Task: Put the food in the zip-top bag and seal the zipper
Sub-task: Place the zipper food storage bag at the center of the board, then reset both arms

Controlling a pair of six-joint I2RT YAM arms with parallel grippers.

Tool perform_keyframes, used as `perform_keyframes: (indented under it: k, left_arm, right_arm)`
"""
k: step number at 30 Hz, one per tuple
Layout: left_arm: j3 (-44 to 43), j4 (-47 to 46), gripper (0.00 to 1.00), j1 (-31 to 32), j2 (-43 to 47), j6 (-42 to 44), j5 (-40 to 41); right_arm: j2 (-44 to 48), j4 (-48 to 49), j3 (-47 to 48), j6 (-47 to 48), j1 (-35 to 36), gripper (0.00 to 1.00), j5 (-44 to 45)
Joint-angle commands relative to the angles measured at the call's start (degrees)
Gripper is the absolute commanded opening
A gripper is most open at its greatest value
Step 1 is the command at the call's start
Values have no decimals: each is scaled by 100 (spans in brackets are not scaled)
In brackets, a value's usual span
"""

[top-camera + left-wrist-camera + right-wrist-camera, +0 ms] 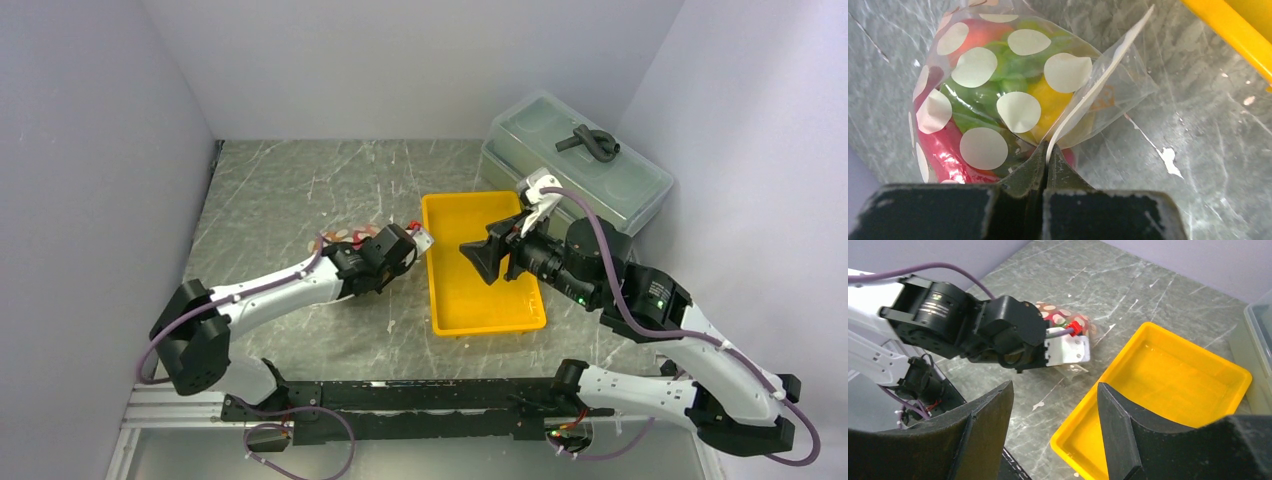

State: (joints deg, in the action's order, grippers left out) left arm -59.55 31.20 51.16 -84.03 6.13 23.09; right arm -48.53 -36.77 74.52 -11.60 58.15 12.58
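All the food [1013, 85] sits in the bag [983, 147] beside the tray [480, 290], so my left end effector [1047, 151] pinches the zipper [1098, 80] to seal it while my right end effector [1050, 400] hangs wide, empty.

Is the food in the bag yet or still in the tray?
In the zip-top bag: red, green and yellow food shows through it; the visible floor of the tray is bare.
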Motion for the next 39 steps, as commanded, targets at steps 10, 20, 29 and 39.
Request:
perform_keyframes:
  k: [10,20,29,39]
  left_arm:
    - [374,615,35,116,1418,-1493,-965]
    - [-34,932,53,120,1697,-1754,-1310]
    - [-471,1086,100,122,2018,-1643,-1321]
    - [-1164,1755,100,80,2134,-1895,-489]
  right_arm:
    - [-101,203,-335,-71,-14,70,462]
    - [-231,179,-324,-139,-14,72,566]
    - [-359,21,-428,-275,-21,75,951]
    - [-186,21,-887,-365,-692,86,590]
